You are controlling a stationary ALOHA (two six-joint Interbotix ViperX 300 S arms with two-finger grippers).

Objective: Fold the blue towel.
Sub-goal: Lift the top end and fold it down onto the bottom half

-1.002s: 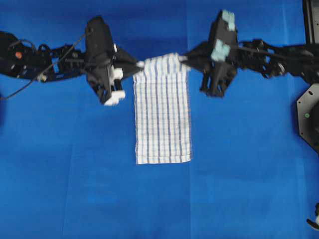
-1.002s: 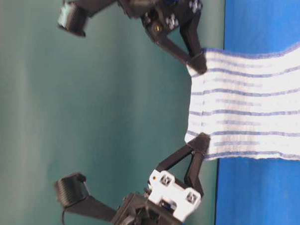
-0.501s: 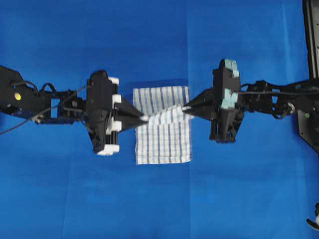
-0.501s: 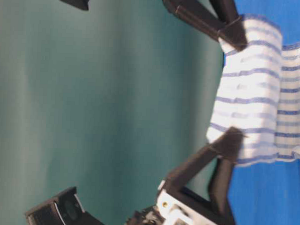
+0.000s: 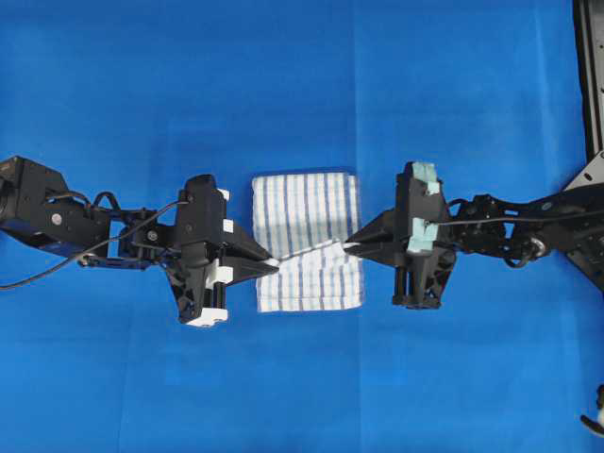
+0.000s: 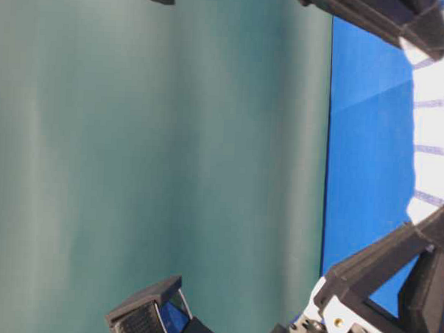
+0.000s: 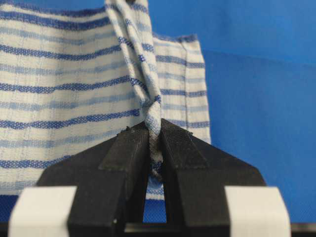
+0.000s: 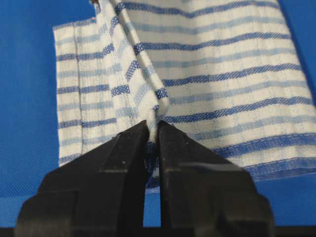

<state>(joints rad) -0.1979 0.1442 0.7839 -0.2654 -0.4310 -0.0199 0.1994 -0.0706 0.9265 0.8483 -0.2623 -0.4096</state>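
The blue towel (image 5: pixel 307 212), white with thin blue stripes, lies at the middle of the table, doubled over on itself. Its lifted edge stretches between my two grippers, a little short of the near end. My left gripper (image 5: pixel 273 261) is shut on the towel's left corner; the pinched cloth (image 7: pixel 154 131) twists up from between the jaws. My right gripper (image 5: pixel 346 246) is shut on the right corner, the cloth (image 8: pixel 153 121) squeezed between its black fingertips. The table-level view shows only a strip of the towel (image 6: pixel 437 132) and parts of both grippers at the frame edges.
The plain blue table covering (image 5: pixel 302 85) spreads all around the towel. Black equipment stands at the right edge (image 5: pixel 590 57). A green wall (image 6: pixel 171 149) backs the table-level view.
Both grippers have carried the towel's far edge toward the near end and lower, folding the upper half over the lower half. Both grips stayed shut.
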